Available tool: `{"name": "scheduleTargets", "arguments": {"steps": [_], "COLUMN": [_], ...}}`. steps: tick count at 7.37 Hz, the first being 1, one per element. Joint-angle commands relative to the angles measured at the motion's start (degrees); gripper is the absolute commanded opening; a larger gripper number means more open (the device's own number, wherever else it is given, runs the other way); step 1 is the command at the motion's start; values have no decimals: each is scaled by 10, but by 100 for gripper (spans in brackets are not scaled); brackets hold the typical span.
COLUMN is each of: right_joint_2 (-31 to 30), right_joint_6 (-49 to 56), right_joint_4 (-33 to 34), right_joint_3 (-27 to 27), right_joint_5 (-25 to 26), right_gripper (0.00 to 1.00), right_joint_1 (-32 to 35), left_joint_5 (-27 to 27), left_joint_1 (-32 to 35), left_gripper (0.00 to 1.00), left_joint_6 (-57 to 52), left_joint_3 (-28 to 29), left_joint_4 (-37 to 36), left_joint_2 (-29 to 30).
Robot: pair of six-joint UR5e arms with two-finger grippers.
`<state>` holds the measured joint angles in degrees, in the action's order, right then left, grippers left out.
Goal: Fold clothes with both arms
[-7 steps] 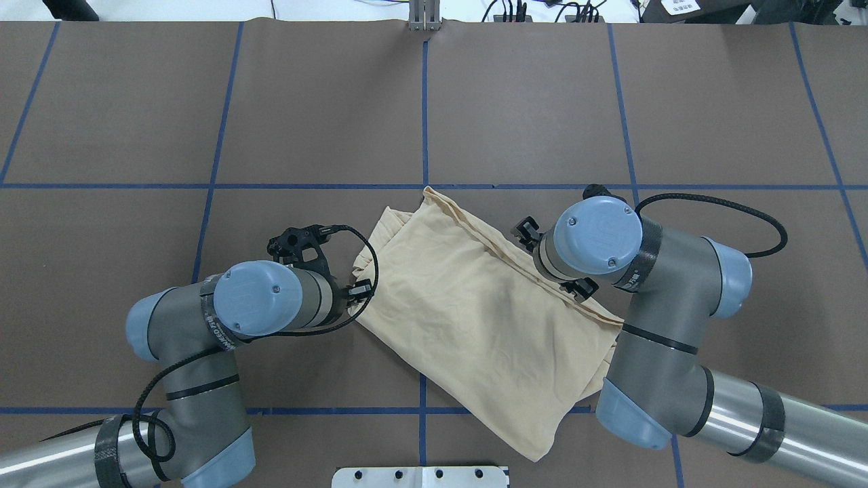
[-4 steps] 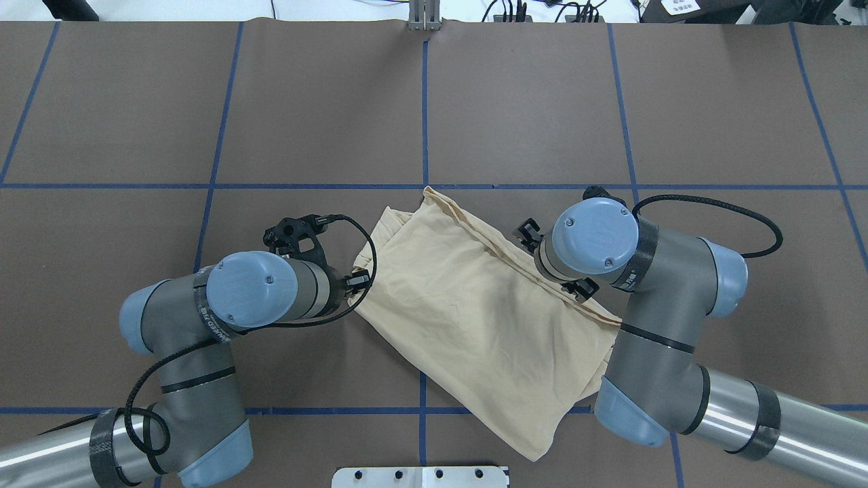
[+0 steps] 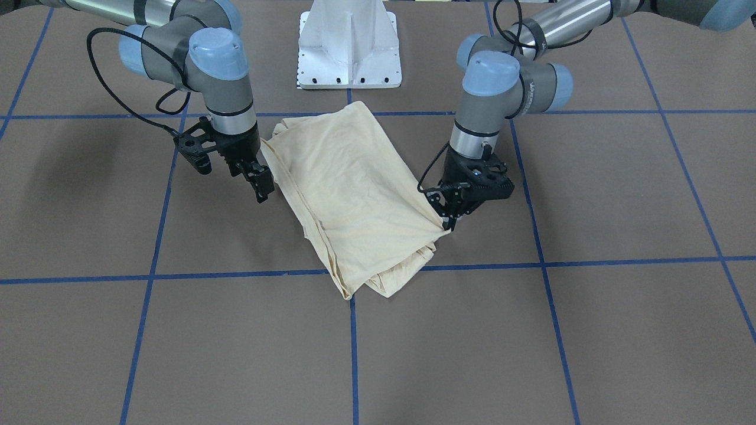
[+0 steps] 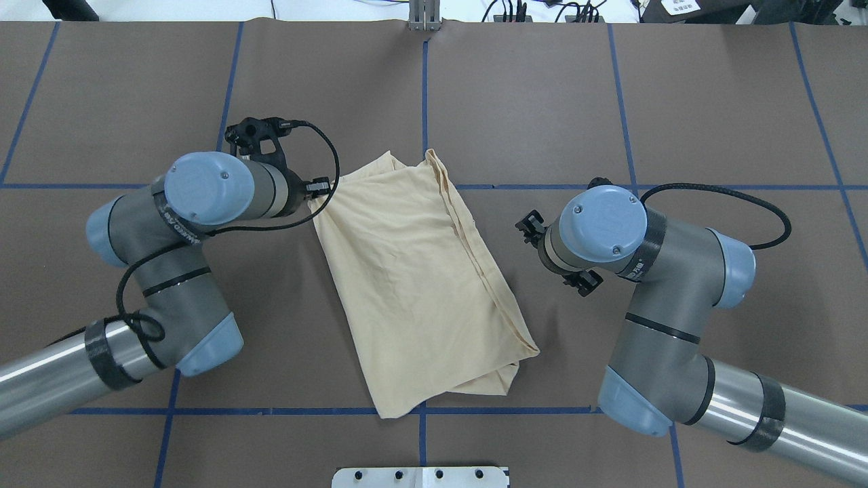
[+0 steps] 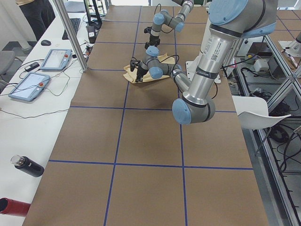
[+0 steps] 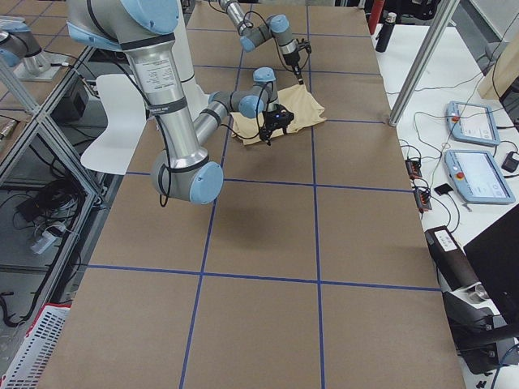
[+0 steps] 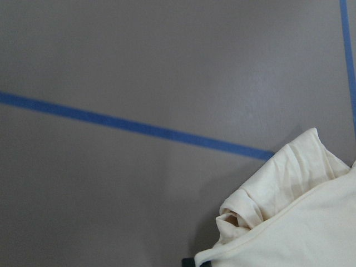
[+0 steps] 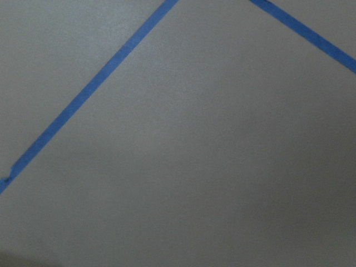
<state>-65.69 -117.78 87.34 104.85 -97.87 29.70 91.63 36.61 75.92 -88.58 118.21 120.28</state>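
The cream-yellow shirt lies folded in a long slanted bundle on the brown table; its print and neck label are hidden. It also shows in the overhead view. My left gripper is shut on the shirt's corner, low to the table. The left wrist view shows that bunched corner. In the overhead view the left wrist hides only part of the gripper. My right gripper hangs just beside the shirt's other long edge, open and empty. The right wrist view shows only table and blue tape.
The white pedestal base stands behind the shirt, at the robot's side. Blue tape lines grid the table. Tablets, a metal post and bottles are on the white side bench.
My left arm has swung away from the robot and outward, dragging the shirt's corner and turning the bundle. The shirt has slid out from under my right wrist, which stayed nearly still.
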Motion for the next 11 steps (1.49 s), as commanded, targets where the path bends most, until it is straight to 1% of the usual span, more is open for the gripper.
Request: {"name": "scheduleTargets", "arguments": {"steps": [1, 2, 3, 4, 5, 6, 7, 9, 11], "right_joint_2": [8, 12, 32, 45, 54, 57, 61, 94, 98], "right_joint_6": [-5, -8, -23, -76, -127, -197, -275, -327, -351], "right_joint_4": [-34, -63, -71, -73, -72, -67, -69, -62, -68], "right_joint_3": [4, 4, 2, 2, 2, -2, -17, -29, -31], "right_joint_5": [-14, -14, -8, -8, 7, 55, 65, 67, 70], "right_gripper": [100, 100, 100, 100, 100, 100, 100, 98, 97], "right_joint_1": [10, 5, -23, -35, -57, -88, -100, -124, -140], "left_joint_5": [-1, -1, 2, 5, 16, 35, 37, 36, 36], "left_joint_1": [68, 81, 83, 85, 85, 91, 91, 91, 91], "left_gripper": [17, 50, 55, 55, 55, 55, 55, 55, 56], "left_joint_6": [-30, -58, -64, -64, -64, -64, -64, -61, -57], "left_joint_3": [202, 225, 214, 162, 96, 47, 17, 6, 1], "left_joint_4": [131, 138, 134, 130, 129, 129, 126, 122, 121], "left_joint_2": [99, 111, 107, 74, 19, -16, -42, -45, -46]}}
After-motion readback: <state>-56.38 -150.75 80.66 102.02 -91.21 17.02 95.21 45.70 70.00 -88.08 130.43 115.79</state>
